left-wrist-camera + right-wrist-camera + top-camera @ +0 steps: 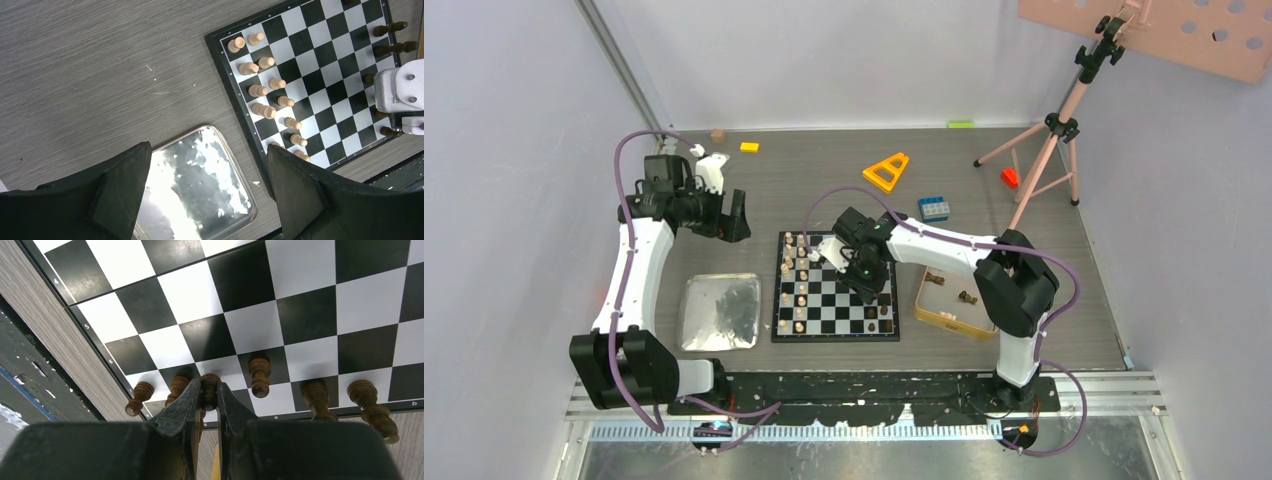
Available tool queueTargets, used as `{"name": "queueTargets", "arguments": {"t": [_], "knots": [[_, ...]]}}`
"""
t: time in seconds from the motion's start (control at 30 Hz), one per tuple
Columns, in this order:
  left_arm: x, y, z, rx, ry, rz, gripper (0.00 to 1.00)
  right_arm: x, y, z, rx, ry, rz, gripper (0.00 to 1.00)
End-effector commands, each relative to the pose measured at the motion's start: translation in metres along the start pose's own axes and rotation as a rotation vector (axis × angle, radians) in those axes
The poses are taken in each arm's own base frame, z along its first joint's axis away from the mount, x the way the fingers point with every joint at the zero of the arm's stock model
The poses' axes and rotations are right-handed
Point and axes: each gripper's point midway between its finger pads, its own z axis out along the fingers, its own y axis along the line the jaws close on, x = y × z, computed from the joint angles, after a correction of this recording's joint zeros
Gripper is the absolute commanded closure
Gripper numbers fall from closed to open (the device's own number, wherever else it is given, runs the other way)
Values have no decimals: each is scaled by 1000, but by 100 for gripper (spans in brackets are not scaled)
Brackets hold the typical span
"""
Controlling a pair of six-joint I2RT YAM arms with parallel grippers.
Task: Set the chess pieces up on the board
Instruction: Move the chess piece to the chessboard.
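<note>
The board (835, 312) lies mid-table. Several light tan chess pieces (265, 85) stand in two columns along its left side. Dark brown chess pieces (316, 395) stand along its right edge. My right gripper (209, 386) hangs low over that edge, shut on a dark brown piece (210, 391), whose base is at the board's surface among its neighbours. In the top view my right gripper (867, 285) is over the board's right half. My left gripper (207, 147) is open and holds nothing, above the bare table behind the silver tray (227, 150) left of the board.
A gold-rimmed tin (934, 322) to the right of the board holds two dark pieces (967, 297). Behind the board lie a blue brick (934, 208), an orange triangle (886, 172) and a yellow brick (749, 147). A pink tripod (1054, 140) stands at the back right.
</note>
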Motion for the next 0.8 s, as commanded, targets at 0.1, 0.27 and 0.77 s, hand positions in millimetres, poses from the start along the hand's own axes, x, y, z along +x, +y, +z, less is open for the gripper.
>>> {"name": "queueTargets", "arguments": {"t": [0.1,0.27,0.77], "knots": [[-11,-2,-5,10,-47,19,12,-11,-5,-11,23,-55,-8,95],[-10,-1,-4,11,-44,15,12,-10,-5,-11,23,-54,-5,83],[-9,-2,-6,8,-44,24,12,-20,-5,-25,39,-93,3,62]]}}
